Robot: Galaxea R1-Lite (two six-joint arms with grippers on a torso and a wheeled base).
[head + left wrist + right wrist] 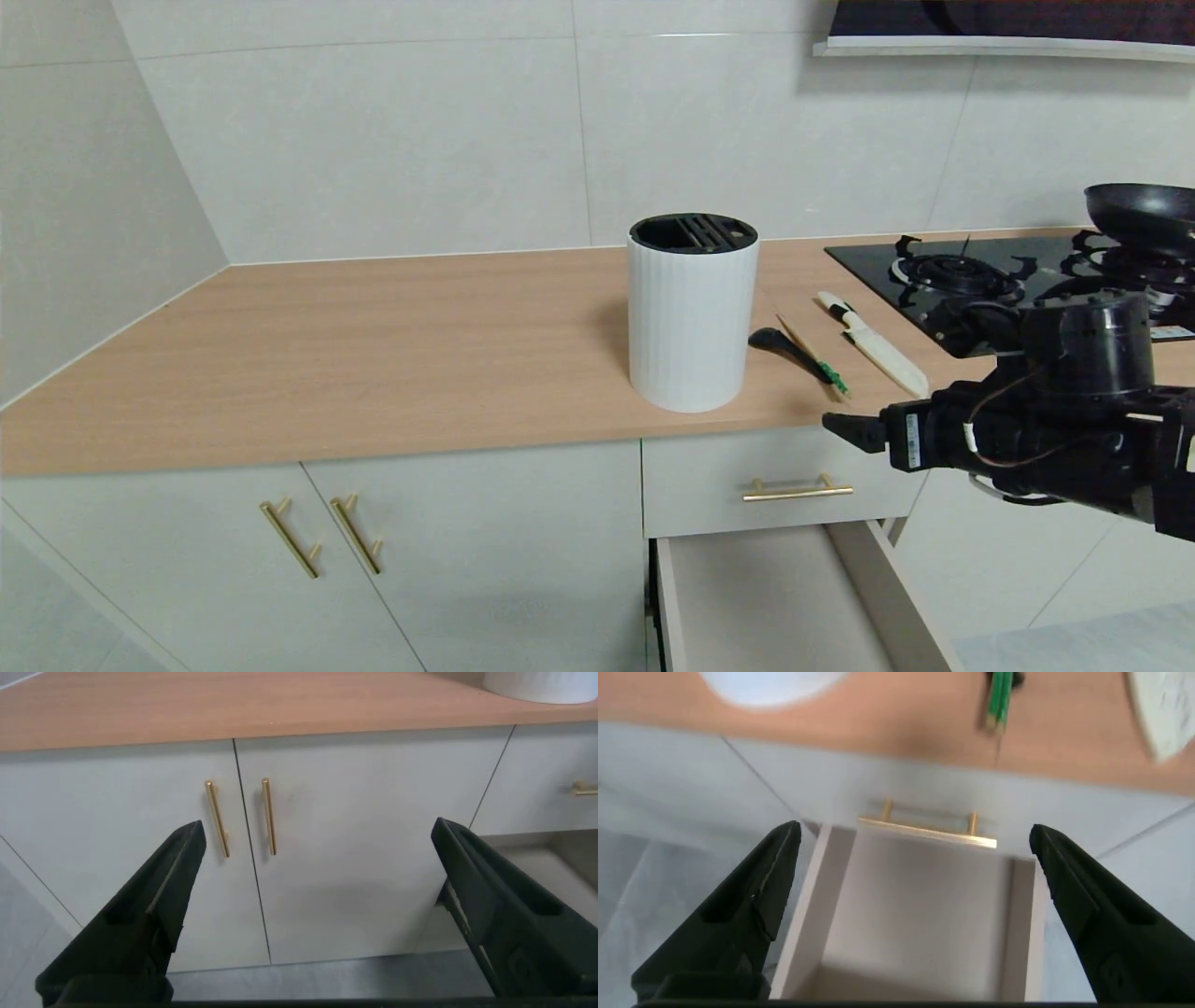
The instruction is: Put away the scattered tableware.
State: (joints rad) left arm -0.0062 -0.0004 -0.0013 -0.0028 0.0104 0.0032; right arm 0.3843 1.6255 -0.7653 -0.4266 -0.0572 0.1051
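Head view: your tableware lies on the counter (373,345), not yet put away, and both grippers are empty.
You see the knife (873,343), chopsticks (812,357) and black spoon (782,343) beside the white holder (693,317), between it and the stove (990,271). The right gripper (845,429) hangs before the counter edge, above the open drawer (775,597). Right wrist view settles its state for you: fingers (747,915) spread wide, framing the drawer handle (926,831). Left wrist view gives you the left gripper (318,905), equally wide apart, facing the cabinet doors (374,859).
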